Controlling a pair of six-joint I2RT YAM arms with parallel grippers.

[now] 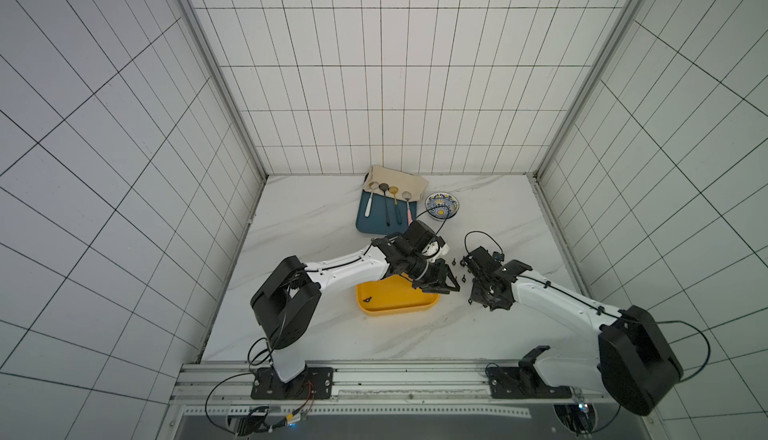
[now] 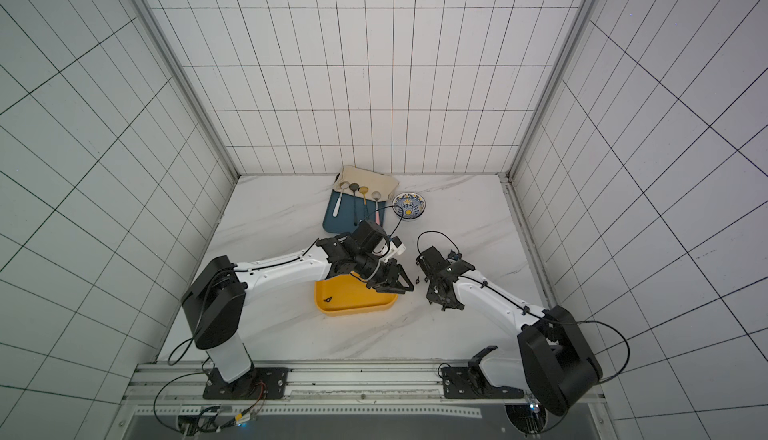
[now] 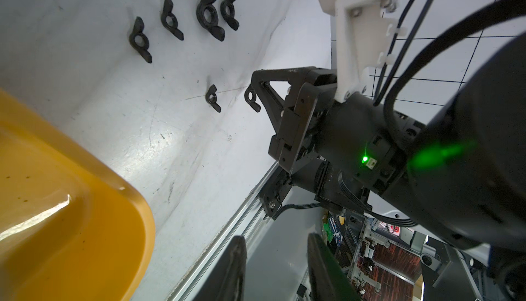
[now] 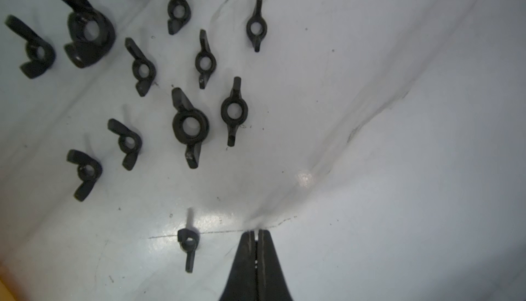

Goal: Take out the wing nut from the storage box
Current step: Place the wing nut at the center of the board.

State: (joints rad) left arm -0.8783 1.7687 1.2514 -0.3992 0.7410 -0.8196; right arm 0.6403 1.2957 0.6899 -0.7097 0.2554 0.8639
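Note:
The yellow storage box point(image 1: 399, 311) point(image 2: 353, 311) lies at the table's middle front, with one black wing nut point(image 1: 368, 300) in its left part. My left gripper point(image 1: 451, 288) point(image 3: 280, 268) hangs over the box's right edge; it is open and nothing sits between its fingers. Several wing nuts point(image 4: 189, 127) lie on the marble just right of the box. My right gripper point(image 4: 257, 232) point(image 1: 471, 277) is shut and empty, tips down at the table among them. One small wing nut point(image 4: 187, 245) lies just beside its tips. Another wing nut point(image 3: 252, 101) sits against its finger in the left wrist view.
A dark-blue tray point(image 1: 370, 225) with several spoons and a beige cloth point(image 1: 399, 180) stands at the back. A patterned bowl point(image 1: 442, 206) sits to its right. The aluminium rail point(image 1: 374, 375) runs along the front edge. Tiled walls close in the sides.

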